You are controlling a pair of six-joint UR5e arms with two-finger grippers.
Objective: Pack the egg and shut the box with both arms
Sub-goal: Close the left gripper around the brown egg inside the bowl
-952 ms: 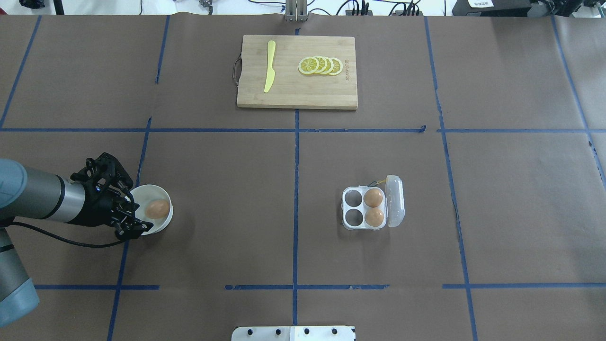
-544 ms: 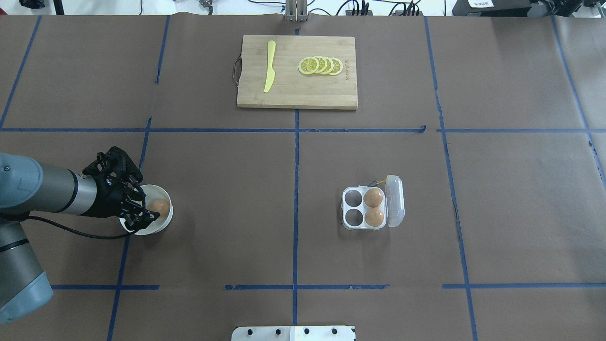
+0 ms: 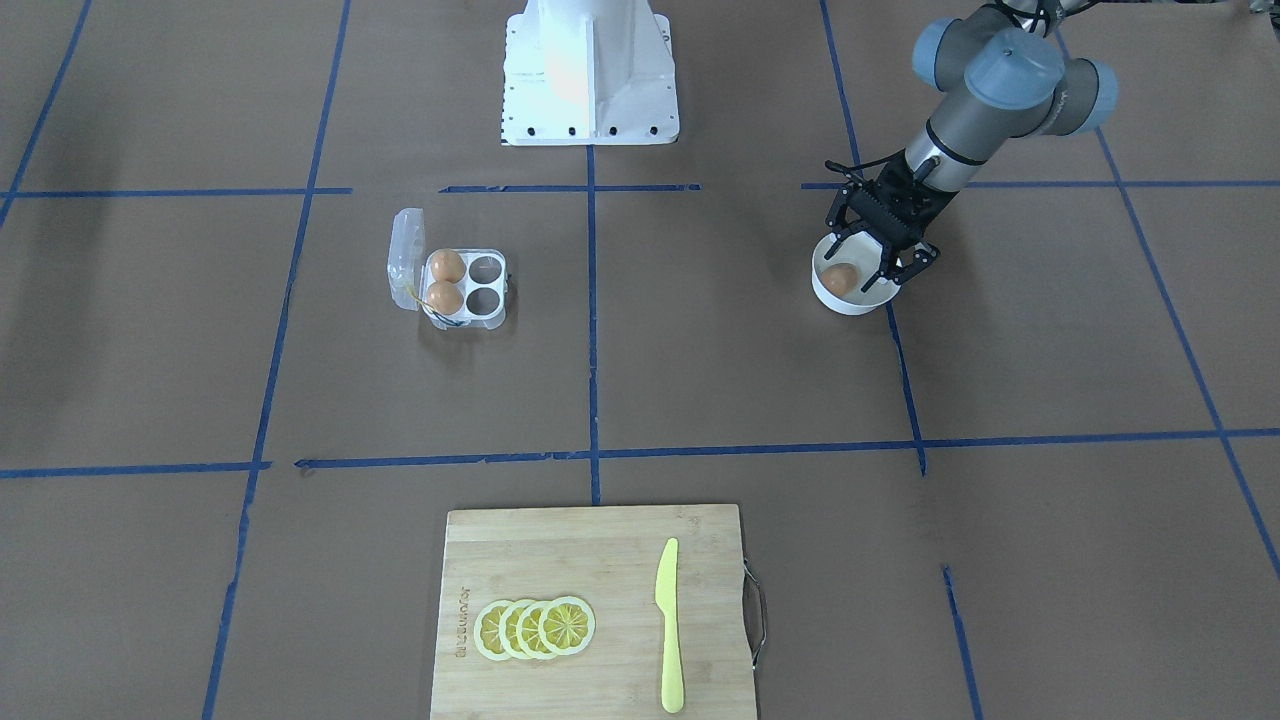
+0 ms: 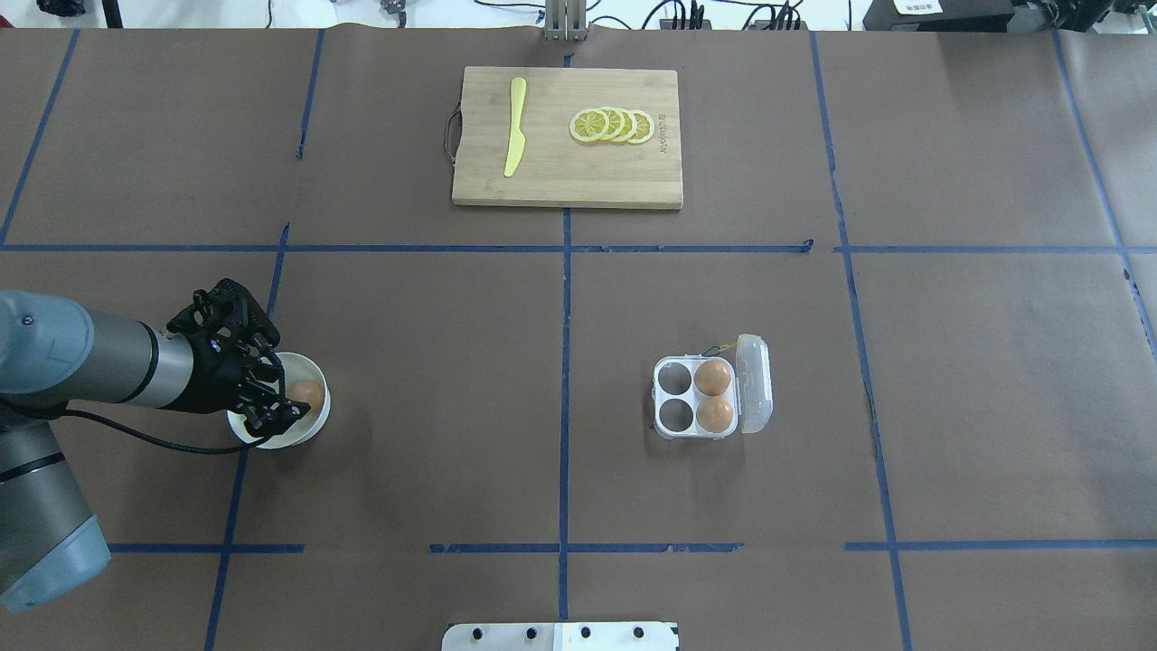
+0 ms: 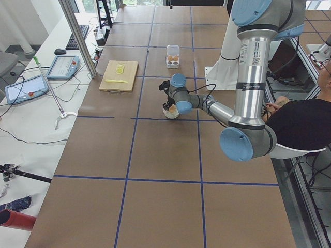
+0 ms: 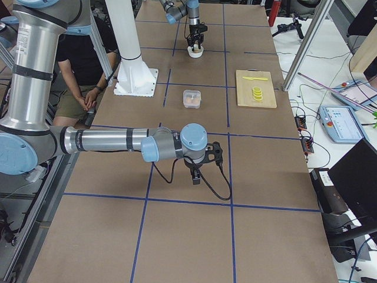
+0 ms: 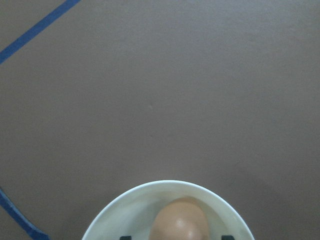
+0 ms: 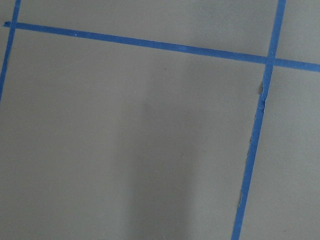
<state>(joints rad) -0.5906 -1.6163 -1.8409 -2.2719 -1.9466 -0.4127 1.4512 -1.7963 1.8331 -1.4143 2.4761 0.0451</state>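
Observation:
The egg (image 4: 308,394) lies in a white bowl (image 4: 316,421) at the left of the table. My left gripper (image 4: 282,396) is open, and its fingers reach into the bowl on either side of the egg. The left wrist view shows the egg (image 7: 179,222) centred low in the bowl (image 7: 150,189). The box (image 4: 663,396) sits right of centre with its lid (image 4: 756,382) open. It holds two brown eggs (image 4: 713,377) in the cells by the lid, and the other two cells are empty. My right gripper (image 6: 196,177) shows only in the exterior right view, so I cannot tell its state.
A wooden cutting board (image 4: 568,172) with a yellow knife (image 4: 514,127) and lemon slices (image 4: 613,125) lies at the far middle. The white pedestal base (image 3: 590,75) stands at the robot's side. Blue tape lines cross the brown paper.
My left gripper has moved forward and to the right over the bowl, so its fingers now flank the egg. The egg and the box have not moved.

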